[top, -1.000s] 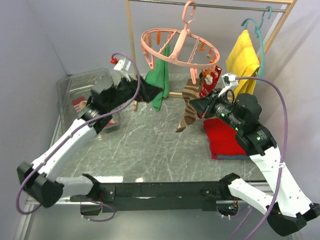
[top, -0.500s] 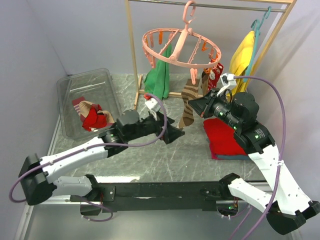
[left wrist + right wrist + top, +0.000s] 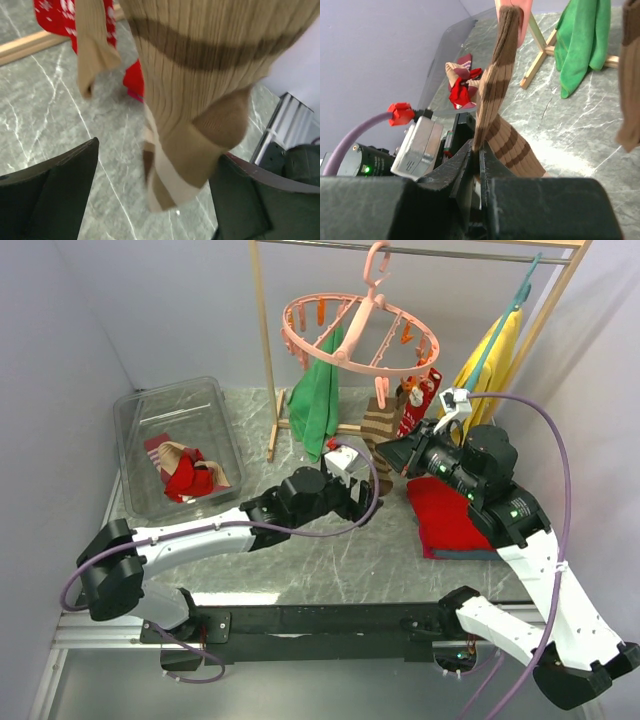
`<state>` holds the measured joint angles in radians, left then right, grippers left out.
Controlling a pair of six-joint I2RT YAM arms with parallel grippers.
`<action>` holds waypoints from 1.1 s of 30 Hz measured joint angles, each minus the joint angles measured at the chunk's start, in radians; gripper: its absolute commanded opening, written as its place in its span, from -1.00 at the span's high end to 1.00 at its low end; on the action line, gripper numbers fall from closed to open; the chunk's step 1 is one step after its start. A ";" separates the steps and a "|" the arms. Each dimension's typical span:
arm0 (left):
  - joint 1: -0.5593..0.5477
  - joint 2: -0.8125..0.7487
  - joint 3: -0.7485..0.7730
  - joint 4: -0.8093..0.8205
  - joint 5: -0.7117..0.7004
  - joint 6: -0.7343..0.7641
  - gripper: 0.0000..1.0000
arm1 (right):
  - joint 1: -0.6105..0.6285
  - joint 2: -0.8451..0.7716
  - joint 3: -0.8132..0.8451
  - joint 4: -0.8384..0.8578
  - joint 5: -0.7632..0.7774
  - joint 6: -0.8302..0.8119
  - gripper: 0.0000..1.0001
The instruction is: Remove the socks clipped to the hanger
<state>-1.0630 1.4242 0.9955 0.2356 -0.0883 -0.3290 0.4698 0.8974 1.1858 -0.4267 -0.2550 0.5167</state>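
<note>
A grey marbled table (image 3: 300, 535) carries a wooden rack (image 3: 262, 350) along its back edge. A clear bin (image 3: 130, 410) sits at the back left corner, and a folded red cloth (image 3: 445, 515) lies by the right edge.

The hanger (image 3: 360, 320) hangs from the rack's top rod, over the back middle of the table. A green cloth (image 3: 318, 405) hangs on its left side and a yellow cloth (image 3: 490, 360) hangs off to its right.

Three socks are clipped at the ring's near right side: a tan striped sock (image 3: 378, 428) and, just beside it to the right, another tan sock and a red patterned sock (image 3: 418, 400). A few loose socks (image 3: 185, 470) lie in the bin.

The left gripper (image 3: 157, 152) is below the tan striped sock with its fingers spread wide, and the sock's foot dangles between them.

The right gripper (image 3: 479, 155) is at the same sock with its fingers almost together, a thin slit between them. The sock's edge runs down to that slit, but I cannot tell whether it is pinched.
</note>
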 measured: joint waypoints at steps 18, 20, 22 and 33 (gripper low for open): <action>0.001 0.089 0.105 -0.074 -0.037 -0.010 0.98 | 0.004 -0.022 0.000 -0.085 0.007 0.022 0.14; 0.001 0.078 0.104 -0.088 -0.037 -0.011 0.98 | 0.004 -0.021 0.000 -0.097 0.011 0.022 0.04; 0.001 0.059 0.104 -0.095 -0.037 -0.014 0.98 | 0.004 -0.020 0.000 -0.112 0.021 0.022 -0.08; 0.001 -0.068 0.068 -0.109 -0.045 -0.029 0.98 | 0.004 -0.020 0.060 -0.224 0.121 0.004 -0.53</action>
<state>-1.0618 1.3567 1.0637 0.1265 -0.1329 -0.3584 0.4736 0.8772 1.2461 -0.6502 -0.1341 0.5209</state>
